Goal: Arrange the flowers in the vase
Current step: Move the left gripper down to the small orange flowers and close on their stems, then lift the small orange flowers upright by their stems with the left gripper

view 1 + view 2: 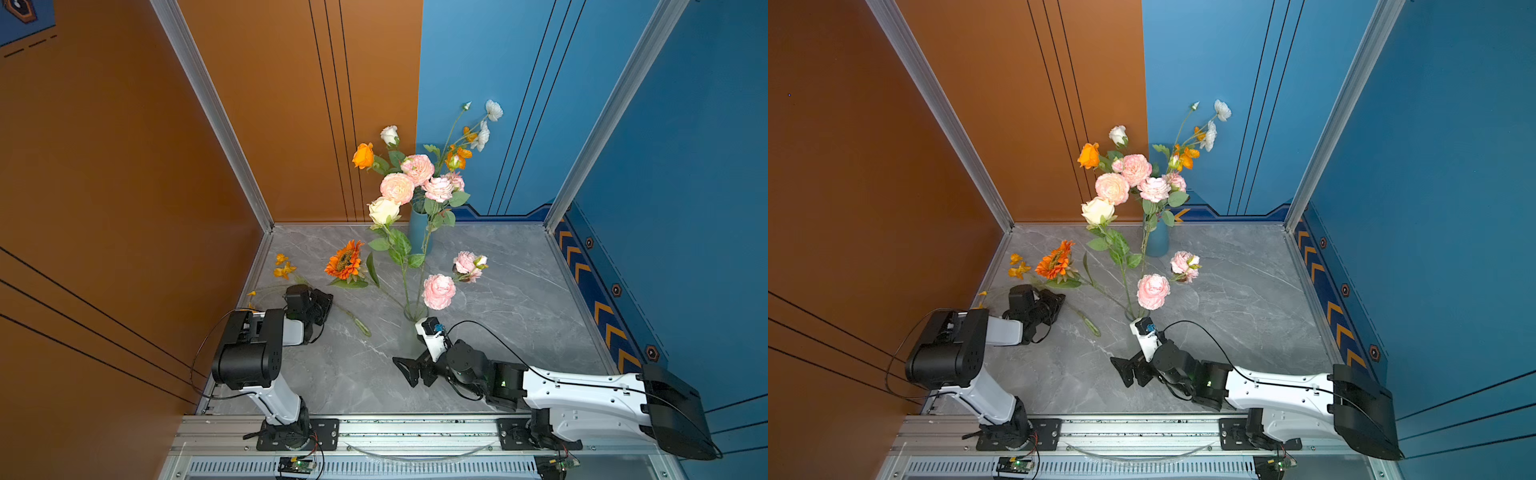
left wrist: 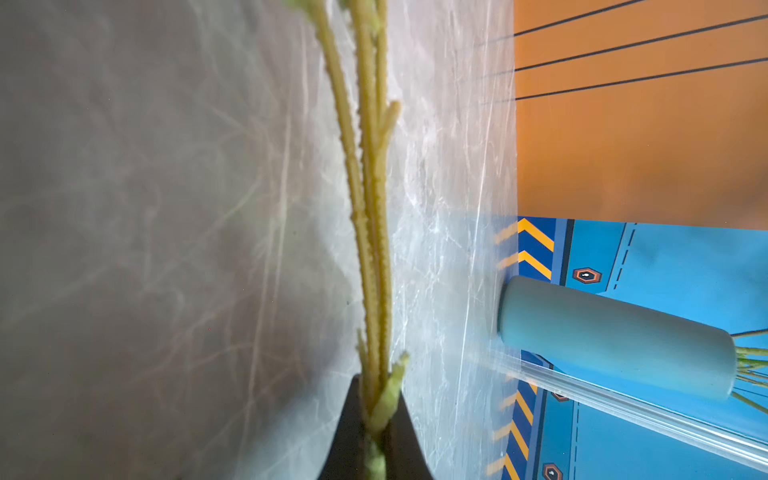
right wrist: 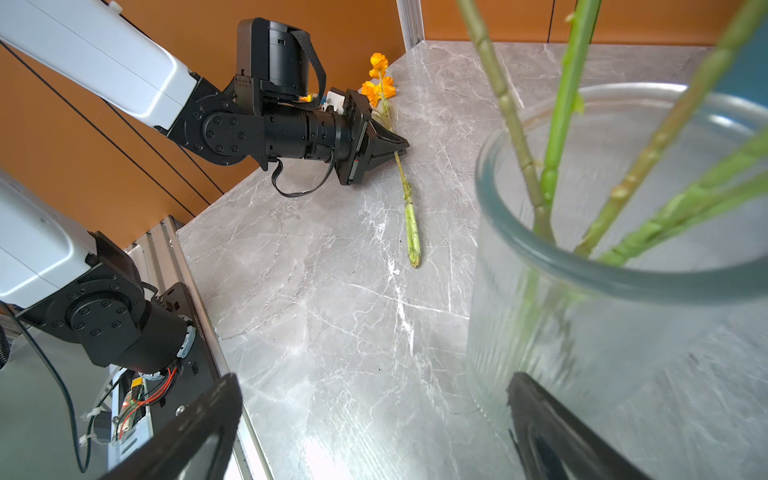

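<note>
The left tool (image 3: 398, 148) is pressed together on the thin green stem (image 3: 410, 216) of a small orange flower (image 1: 284, 271). The left wrist view shows the stem running out from between its black fingertips (image 2: 353, 432). The tool sits low at the tabletop (image 1: 519, 311), and the flower lies flat there. Its blooms are on the far side of the tool from the glass vase (image 3: 665, 279), and its cut end points toward the vase without reaching it. In both top views the tool and flower lie well to the left of the glass vase.

The right tool (image 3: 374, 386) is spread wide and grips nothing. It hangs well above the table just in front of the glass vase. In the right wrist view one of its fingers (image 3: 552, 419) crosses the foot of the vase's ribbed wall. Whether it touches the glass I cannot tell.

Several flowers stand in the glass vase with their stems fanning out over the rim. A cream rose (image 1: 383, 210) leans up and back. An orange sunflower (image 1: 344, 259) leans low to the left. A pink bloom (image 1: 438, 291) hangs just beside the rim, and another pink bloom (image 1: 469, 266) sits to the right of the vase.

Behind the glass vase, near the back wall, stands a blue vase (image 1: 419, 239). It holds a fuller bunch of pink, orange and white blooms.
</note>
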